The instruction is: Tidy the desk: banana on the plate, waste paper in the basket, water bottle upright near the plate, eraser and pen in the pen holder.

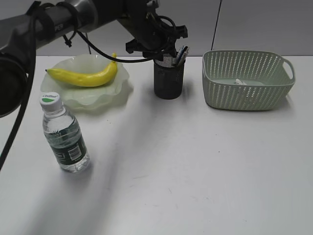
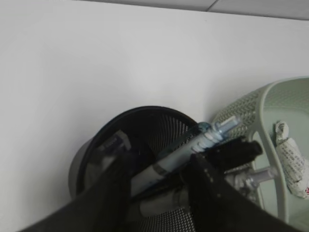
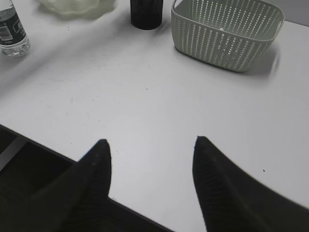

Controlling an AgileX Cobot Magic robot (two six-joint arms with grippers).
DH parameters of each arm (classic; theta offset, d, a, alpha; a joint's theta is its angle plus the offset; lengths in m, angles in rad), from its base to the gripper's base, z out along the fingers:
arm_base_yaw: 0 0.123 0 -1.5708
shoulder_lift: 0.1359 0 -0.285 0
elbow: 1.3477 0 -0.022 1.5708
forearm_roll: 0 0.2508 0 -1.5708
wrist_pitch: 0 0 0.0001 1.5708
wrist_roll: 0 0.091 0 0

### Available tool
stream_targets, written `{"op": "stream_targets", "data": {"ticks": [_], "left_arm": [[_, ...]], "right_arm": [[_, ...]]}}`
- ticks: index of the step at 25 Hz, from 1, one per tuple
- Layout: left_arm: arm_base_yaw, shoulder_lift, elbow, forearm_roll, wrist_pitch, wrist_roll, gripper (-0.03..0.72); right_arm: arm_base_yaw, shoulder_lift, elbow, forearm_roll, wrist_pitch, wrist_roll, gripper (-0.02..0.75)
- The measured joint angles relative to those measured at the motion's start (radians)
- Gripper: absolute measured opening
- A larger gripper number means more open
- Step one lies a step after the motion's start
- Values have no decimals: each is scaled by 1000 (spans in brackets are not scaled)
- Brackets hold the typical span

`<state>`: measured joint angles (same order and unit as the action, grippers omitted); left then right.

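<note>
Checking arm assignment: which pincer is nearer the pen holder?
Left. The left pincer sits right over the pen holder, fingers around the pen inside it. The right pincer hangs open over the desk's near edge, far from it.

Black mesh pen holder [image 1: 168,78], perforated plastic basket [image 1: 247,81]

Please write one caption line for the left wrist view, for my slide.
Left gripper poised over the black mesh pen holder with a pen between its fingers, beside the green basket.

Black arm [image 1: 58,22], looped cables, dark tapered fingers [image 3: 91,179].
</note>
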<state>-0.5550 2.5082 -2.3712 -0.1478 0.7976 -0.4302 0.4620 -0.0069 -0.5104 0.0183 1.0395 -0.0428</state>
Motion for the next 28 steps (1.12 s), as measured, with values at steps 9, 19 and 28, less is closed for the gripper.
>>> {"op": "stream_targets", "data": {"ticks": [9, 19, 28], "left_arm": [[0, -169, 0, 107, 184, 37, 305], [-4, -497, 2, 210, 418, 165, 302], [-18, -901, 270, 296, 416, 236, 302]], "right_arm": [[0, 0, 0, -1, 0, 0, 436], [0, 0, 0, -4, 0, 0, 436], [0, 0, 0, -11, 0, 0, 436]]}}
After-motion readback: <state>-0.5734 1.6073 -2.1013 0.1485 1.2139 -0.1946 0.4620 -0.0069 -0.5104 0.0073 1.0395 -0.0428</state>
